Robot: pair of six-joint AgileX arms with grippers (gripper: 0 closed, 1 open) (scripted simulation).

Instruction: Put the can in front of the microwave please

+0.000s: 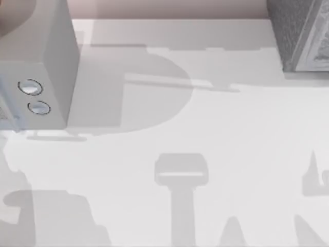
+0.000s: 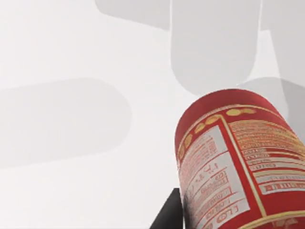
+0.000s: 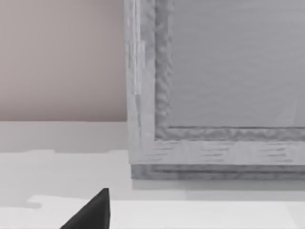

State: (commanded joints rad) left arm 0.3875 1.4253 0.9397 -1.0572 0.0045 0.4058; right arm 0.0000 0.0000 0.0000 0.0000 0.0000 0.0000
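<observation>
The can (image 2: 238,162) is seen held in the left gripper, beside one dark fingertip (image 2: 167,215). It is seen above the bare table (image 2: 71,57). The microwave (image 1: 36,62) is placed at the table's left, so the left arm is nearer

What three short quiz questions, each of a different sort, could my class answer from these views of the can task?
1. True or false: the microwave stands at the table's left.
2. The can is mainly: A blue, B red, C green?
3. Fill in: the speckled grey box sits at the table's far ____ corner.

Key: 1 true; 2 B; 3 right.
</observation>
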